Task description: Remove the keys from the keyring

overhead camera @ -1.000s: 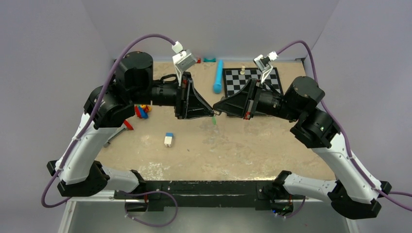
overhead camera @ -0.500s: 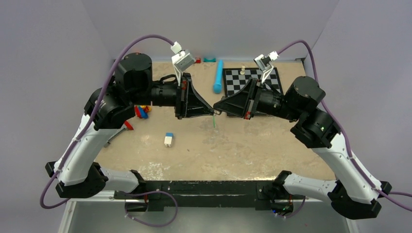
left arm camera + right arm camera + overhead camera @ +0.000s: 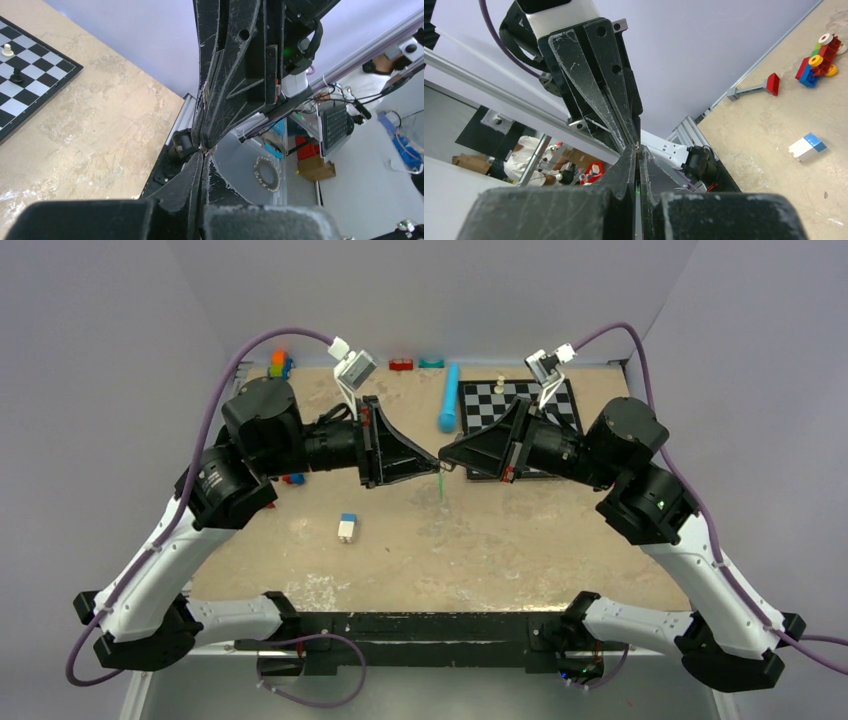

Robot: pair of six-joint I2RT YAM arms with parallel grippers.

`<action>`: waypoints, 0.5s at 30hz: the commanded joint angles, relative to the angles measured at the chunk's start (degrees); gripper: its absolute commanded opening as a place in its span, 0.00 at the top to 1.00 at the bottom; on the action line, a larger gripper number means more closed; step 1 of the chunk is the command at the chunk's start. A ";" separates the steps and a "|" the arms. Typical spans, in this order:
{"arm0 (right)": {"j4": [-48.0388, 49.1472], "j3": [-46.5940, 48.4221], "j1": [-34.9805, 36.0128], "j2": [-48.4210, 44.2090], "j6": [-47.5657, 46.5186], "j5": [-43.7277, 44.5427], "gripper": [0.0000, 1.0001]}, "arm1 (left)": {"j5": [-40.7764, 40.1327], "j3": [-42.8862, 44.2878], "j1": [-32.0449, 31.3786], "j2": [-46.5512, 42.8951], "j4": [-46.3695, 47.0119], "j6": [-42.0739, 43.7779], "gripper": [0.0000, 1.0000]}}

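My left gripper [image 3: 435, 467] and my right gripper [image 3: 446, 457] meet tip to tip above the middle of the table, both shut. The keys [image 3: 441, 484] show as a thin bright green sliver hanging just below where the tips meet, held well above the table. A small metal bit sits pinched at the tips in the left wrist view [image 3: 204, 148]. A green glint shows between my right fingers in the right wrist view [image 3: 638, 190]. The keyring itself shows as a small thin metal loop at the meeting tips.
A blue-and-white block [image 3: 347, 527] lies front left of the grippers. A chessboard [image 3: 520, 405] with a pawn [image 3: 499, 386] is at the back right, a blue cylinder [image 3: 449, 398] beside it. Coloured bricks [image 3: 280, 364] and a toy [image 3: 293, 478] lie at the left.
My left arm has swung its elbow and wrist left and lower while its tips stayed at the meeting point. The right arm and the green key have hardly moved.
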 commanded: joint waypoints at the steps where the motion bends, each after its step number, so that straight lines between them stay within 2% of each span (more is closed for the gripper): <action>1: 3.38 0.23 0.38 -0.53 1.18 -0.26 1.00 | -6.57 -2.22 0.28 -1.60 8.77 -5.19 1.00; 15: 4.86 -0.54 0.38 -0.68 1.89 -0.20 1.00 | -12.64 -8.05 0.19 -4.10 15.98 -12.75 1.00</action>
